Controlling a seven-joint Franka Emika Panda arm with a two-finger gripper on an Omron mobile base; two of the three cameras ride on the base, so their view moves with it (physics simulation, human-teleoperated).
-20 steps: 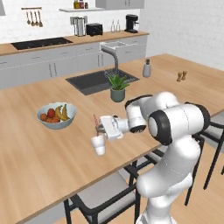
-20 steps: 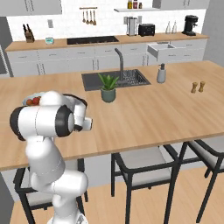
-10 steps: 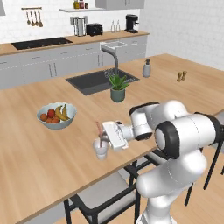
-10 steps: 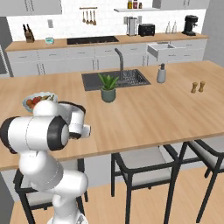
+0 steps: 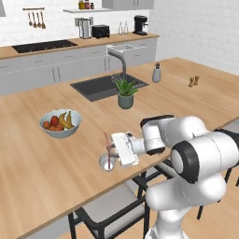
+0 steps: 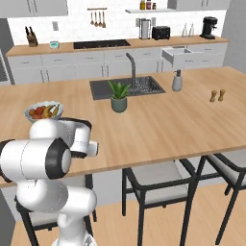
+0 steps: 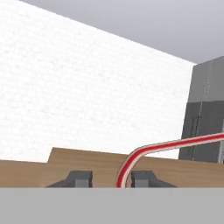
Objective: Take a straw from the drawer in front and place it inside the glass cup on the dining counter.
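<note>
The glass cup (image 5: 108,163) is tipped over near the front edge of the dining counter (image 5: 42,182). The red-pink straw (image 5: 108,145) rests in the cup, its top leaning over the rim. My gripper (image 5: 112,150) hovers just right of the cup, around the straw's upper part. In the hand view the gripper (image 7: 110,179) is open: the straw (image 7: 127,165) rises between the two fingertips (image 7: 79,178), close to the right one, then bends away to the right. The drawer (image 6: 178,54) stands pulled out on the far wall counter, also visible in the left base view (image 5: 122,48).
A fruit bowl (image 5: 59,123) sits left of the cup, and a potted plant (image 5: 125,94) stands by the dark sink (image 5: 105,86) with its faucet (image 5: 122,60). A soap bottle (image 5: 157,73) and two shakers (image 5: 193,81) are farther right. Dark stools (image 6: 158,185) stand under the counter edge.
The hand has moved down to the cup with the straw. Its jaws, shut on the straw earlier, now stand apart, and the straw rests in the cup.
</note>
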